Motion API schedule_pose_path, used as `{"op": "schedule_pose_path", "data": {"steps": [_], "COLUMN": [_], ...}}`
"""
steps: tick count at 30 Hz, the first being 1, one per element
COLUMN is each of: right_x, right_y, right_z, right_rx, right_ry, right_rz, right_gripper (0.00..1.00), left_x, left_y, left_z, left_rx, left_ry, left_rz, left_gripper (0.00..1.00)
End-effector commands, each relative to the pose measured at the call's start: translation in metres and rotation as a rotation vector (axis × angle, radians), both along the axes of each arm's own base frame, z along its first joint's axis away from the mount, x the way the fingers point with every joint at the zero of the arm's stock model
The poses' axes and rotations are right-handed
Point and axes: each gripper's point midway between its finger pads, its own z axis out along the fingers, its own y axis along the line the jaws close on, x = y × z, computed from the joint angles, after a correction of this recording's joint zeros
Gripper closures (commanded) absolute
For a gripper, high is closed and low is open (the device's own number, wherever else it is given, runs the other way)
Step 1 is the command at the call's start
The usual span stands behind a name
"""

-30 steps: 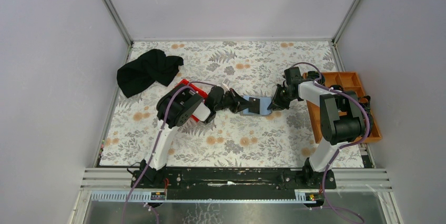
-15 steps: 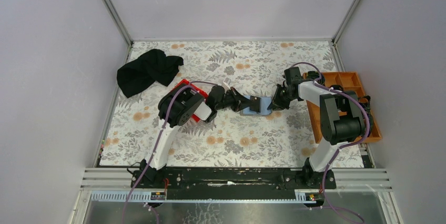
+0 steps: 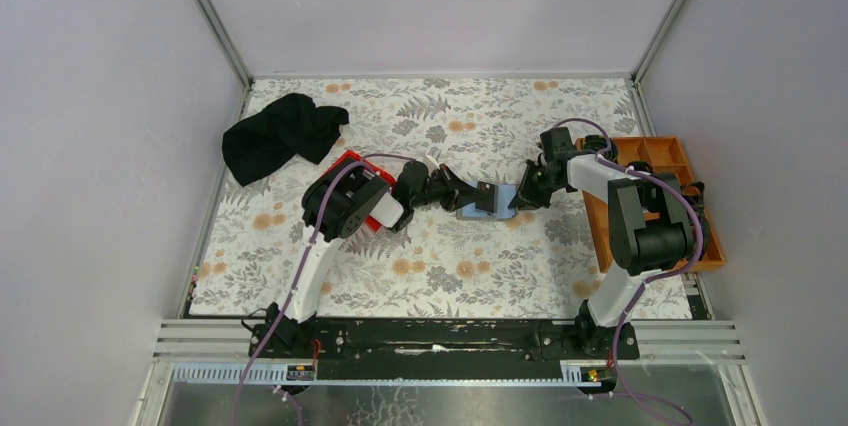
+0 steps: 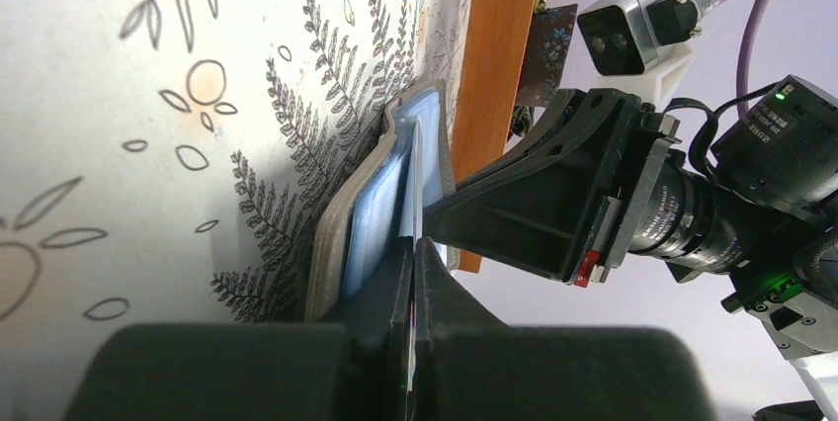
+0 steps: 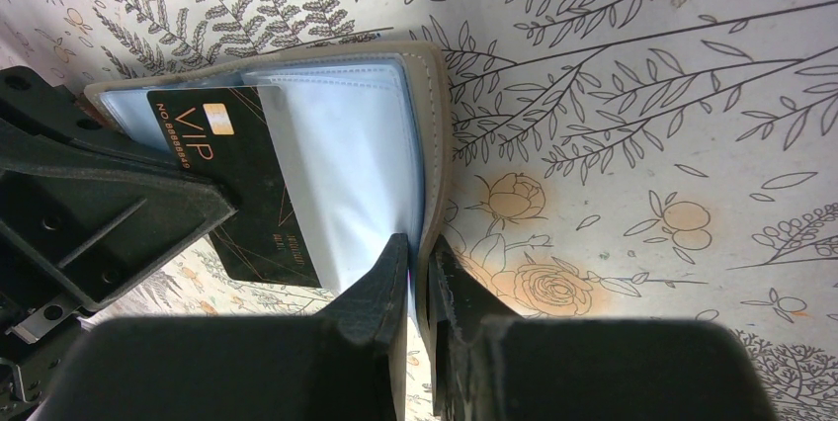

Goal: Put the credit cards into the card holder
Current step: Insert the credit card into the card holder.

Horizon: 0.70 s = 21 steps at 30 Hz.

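Closed tight, the left gripper [image 4: 413, 251] pinches a black VIP card [image 5: 252, 194] by one long edge, so that its own wrist camera sees the card edge-on. The right gripper [image 5: 416, 248] is nipped shut on the card holder [image 5: 341, 134], catching the grey cover and a clear sleeve at the holder's 3 o'clock edge in the right wrist view.

From overhead, the holder lies open on the floral table [image 3: 440, 276] close to the middle. The left arm reaches it from 9 o'clock and the right arm from 3 o'clock. The red bin [image 3: 349, 159] sits out at 9 o'clock behind the left arm, and the orange compartment tray [image 3: 703, 251] stands at 3 o'clock.

The card overlaps the 9 o'clock half of the pale blue sleeves. Whether its leading edge is inside a pocket or only resting on top, I cannot tell from these views.

That is probably the main risk. If the edge misses the pocket mouth, a further push would slide the card over the plastic, or buckle the soft sleeve. A hard push toward 3 o'clock could also drag the holder out of the right gripper's thin hold. The card, held by so little, might pivot between the fingers.
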Motion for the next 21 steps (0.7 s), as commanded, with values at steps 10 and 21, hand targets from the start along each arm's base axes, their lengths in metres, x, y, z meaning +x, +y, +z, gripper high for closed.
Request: {"op": "schedule_pose_path", "data": {"steps": [10,21], "right_x": [-0.015,-0.013], "right_y": [-0.017,-0.016], "right_z": [-0.024,-0.021], "right_rx": [-0.115,-0.112], "right_ry": [0.073,0.066], "right_rz": [0.009,0.009], "right_gripper": [0.90,0.75], "left_x": [-0.018,-0.032], "left_y": [-0.019,-0.021], "left_z": [-0.018,-0.036], "left_rx": [0.072,0.166], "left_ry": [0.006,0.022], "left_rz": [-0.071,-0.086], "left_gripper": [1.00,1.00]}}
